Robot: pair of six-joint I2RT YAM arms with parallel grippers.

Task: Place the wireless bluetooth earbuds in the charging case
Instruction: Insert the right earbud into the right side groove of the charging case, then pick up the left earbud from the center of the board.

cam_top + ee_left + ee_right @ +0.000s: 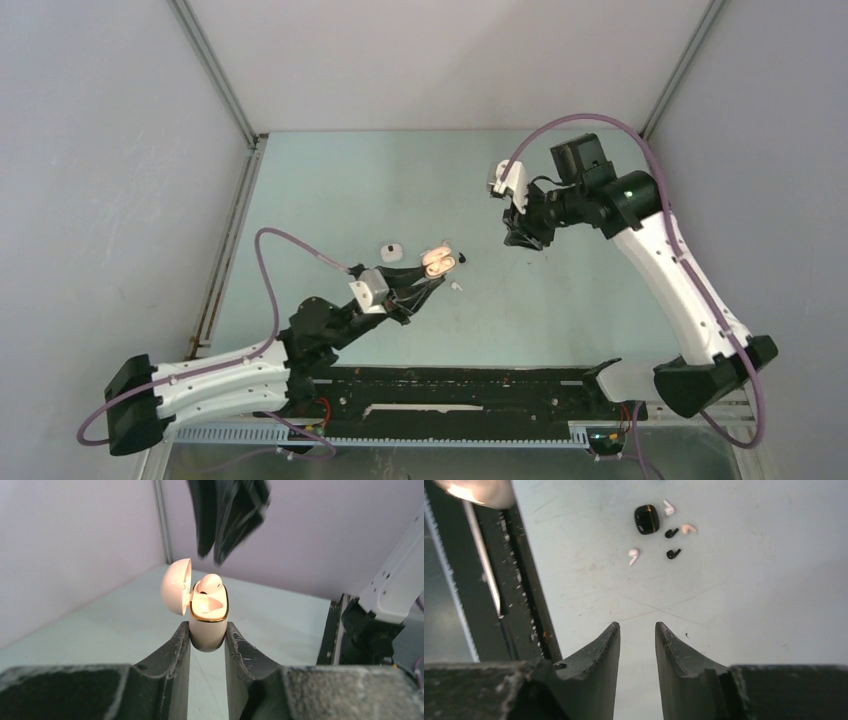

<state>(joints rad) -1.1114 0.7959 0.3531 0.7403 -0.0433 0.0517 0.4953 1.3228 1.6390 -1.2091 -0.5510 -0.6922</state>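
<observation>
Top external: the left gripper (432, 277) reaches over the middle of the table (330, 180) and clamps the charging case (440, 263), which is pale pink, brightly lit and has its lid open. A white case (390, 250) lies on the table just left of it, not touching. A loose white earbud (457, 287) lies near the left gripper's right side. A dark speck (463, 258) beside the held case is a black earbud. The right gripper (521, 240) hangs to the right, well apart from the held case.

Left wrist: both fingers (175, 650) press on the lower body of the charging case, which stands upright with its lid (176, 586) swung left. A seated earbud (210, 582) fills the pocket farther from the camera, and the nearer pocket shows as an open hollow. The right gripper's fingers appear blurred overhead.

Right wrist: the right gripper's fingers (599, 650) stand apart with a narrow gap and only table showing between them. Beyond them a closed black case (646, 519) lies on the table. Just beside it are a white earbud (668, 507), a black earbud (671, 532) and a pinkish earbud (689, 528). A second black earbud (673, 554) and a second white earbud (633, 556) lie nearer the camera.
</observation>
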